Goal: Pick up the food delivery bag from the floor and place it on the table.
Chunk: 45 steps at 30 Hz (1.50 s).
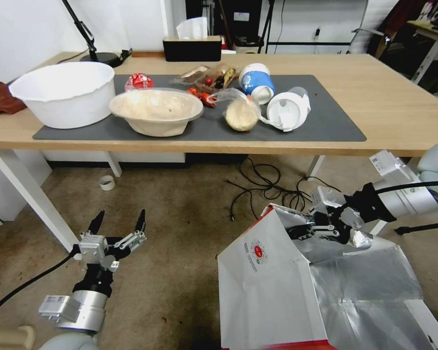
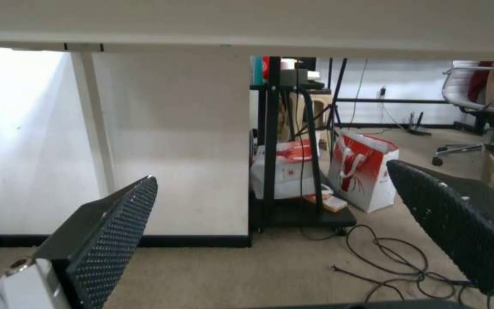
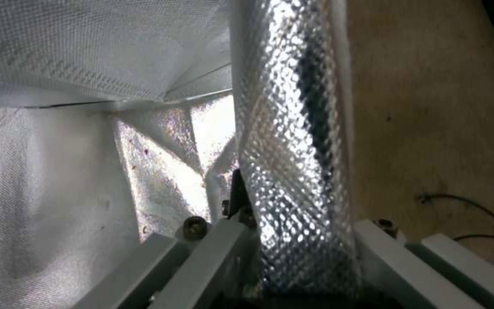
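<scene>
Head view: right hand [image 1: 310, 228] pinching food delivery bag [image 1: 297, 287] rim above carpet [image 1: 180, 233], left hand [image 1: 118, 221] spread.

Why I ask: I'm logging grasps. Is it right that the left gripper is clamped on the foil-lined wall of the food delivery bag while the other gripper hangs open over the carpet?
The arms are swapped. In the head view the right gripper has its jaws clamped on the foil-lined wall of the food delivery bag; the right wrist view confirms it. The left gripper hangs open over the carpet.
</scene>
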Tool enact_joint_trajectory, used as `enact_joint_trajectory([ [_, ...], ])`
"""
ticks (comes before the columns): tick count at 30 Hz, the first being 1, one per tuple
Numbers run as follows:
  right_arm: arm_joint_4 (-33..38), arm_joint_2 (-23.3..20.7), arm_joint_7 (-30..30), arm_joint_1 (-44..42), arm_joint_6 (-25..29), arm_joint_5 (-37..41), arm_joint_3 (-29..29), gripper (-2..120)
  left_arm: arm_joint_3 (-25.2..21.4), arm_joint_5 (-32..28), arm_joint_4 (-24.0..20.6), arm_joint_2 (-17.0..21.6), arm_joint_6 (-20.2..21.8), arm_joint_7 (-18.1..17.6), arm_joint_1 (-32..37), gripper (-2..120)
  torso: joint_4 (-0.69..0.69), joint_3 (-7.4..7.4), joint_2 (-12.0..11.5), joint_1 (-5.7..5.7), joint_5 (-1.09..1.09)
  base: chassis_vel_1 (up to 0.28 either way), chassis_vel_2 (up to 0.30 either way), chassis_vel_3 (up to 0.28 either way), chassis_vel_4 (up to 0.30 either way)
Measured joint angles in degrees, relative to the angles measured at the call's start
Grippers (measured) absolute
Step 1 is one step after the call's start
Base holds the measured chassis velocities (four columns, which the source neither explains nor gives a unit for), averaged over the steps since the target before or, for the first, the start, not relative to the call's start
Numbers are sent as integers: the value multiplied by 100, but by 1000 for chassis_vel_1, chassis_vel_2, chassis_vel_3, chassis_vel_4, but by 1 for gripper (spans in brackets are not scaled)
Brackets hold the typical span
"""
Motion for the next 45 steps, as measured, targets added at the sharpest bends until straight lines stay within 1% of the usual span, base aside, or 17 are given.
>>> enact_joint_trajectory([
  [5,0,22,0,-4,0,-22,-14,0,2,1,0,-9,-4,4,0,100,0,58,92,32,-1,0,0,0,0],
  [7,-3,43,0,-5,0,-41,-39,0,11,2,0,-15,-5,8,-3,100,0,104,157,53,0,0,0,0,0],
  [9,-4,45,0,-5,0,-42,-40,0,12,2,0,-15,-5,9,-3,100,0,109,165,56,0,0,0,0,0],
  [15,-20,64,0,2,-7,-59,-56,0,14,6,9,-15,-5,30,-6,100,0,230,350,119,0,0,0,0,0],
  [19,-19,66,0,1,-9,-59,-57,0,19,8,11,-19,-6,36,-4,100,0,262,401,135,0,0,0,0,0],
  [22,-19,69,0,0,-10,-61,-58,0,28,16,16,-27,-7,42,0,100,0,322,486,163,0,0,0,0,0],
  [39,-18,82,1,-1,-13,-62,-59,0,33,23,16,-30,-9,50,6,100,0,457,696,238,0,0,0,0,0],
  [44,-20,92,1,-5,-14,-66,-60,0,33,27,17,-30,-10,53,14,100,0,511,779,268,0,0,0,0,0],
  [45,-20,93,1,-5,-15,-68,-61,0,33,32,15,-30,-10,55,22,100,0,546,832,285,0,0,0,0,0],
])
